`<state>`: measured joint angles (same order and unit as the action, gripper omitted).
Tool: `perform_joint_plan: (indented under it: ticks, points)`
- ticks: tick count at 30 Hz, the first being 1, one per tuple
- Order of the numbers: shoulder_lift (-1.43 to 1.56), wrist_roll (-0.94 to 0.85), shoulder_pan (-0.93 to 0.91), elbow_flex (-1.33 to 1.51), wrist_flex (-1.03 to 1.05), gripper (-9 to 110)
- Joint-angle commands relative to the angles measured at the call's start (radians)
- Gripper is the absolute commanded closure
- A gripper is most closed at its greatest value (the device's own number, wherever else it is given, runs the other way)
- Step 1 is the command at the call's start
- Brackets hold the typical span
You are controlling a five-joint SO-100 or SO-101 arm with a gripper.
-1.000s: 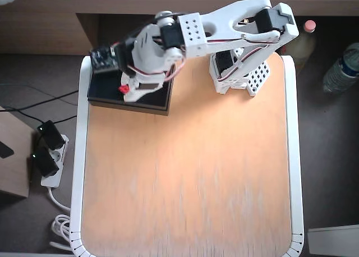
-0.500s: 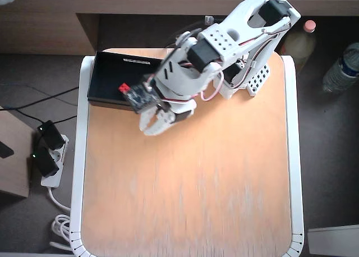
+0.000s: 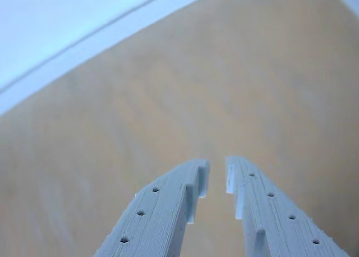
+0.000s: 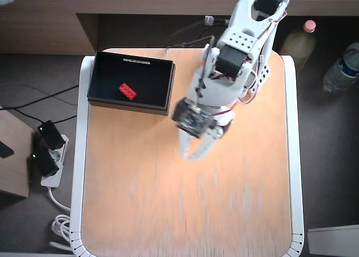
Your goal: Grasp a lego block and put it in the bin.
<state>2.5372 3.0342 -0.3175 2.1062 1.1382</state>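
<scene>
The small bright red rectangular plastic lego block (image 4: 127,91) lies inside the shallow rectangular black bin (image 4: 162,83), near the middle of its dark floor and turned at an angle to the bin walls; a thin pale strip marks the far long rim of the bin. The bin sits at the far left corner of the pale wooden table (image 4: 224,212) as the overhead view shows it. The white two-finger gripper (image 4: 193,150) hangs over bare table surface to the right of the bin and clear of its near right corner, touching neither bin nor block. In the wrist view the gripper (image 3: 216,175) shows its two perforated fingers nearly closed, a narrow gap between the tips, and nothing held between them; only wood grain and the table's white edge lie beyond. Judged from this layout, the placement step reads as complete, since the block rests within the bin walls. As to handling, the block is likely light, rigid and smooth-sided, so it could slip under a weak pinch. If a regrasp were required, the best hold appears to be across the two long flat sides, with the fingers aligned to the block's angle.
</scene>
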Motion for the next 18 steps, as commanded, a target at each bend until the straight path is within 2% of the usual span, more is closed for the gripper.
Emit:
perform_joint_plan:
  ticks: [1,18]
  points:
    - [0.115,0.005,0.081,0.063,-0.026,101]
    - [0.503,-0.017,0.161,0.512,-0.026,101]
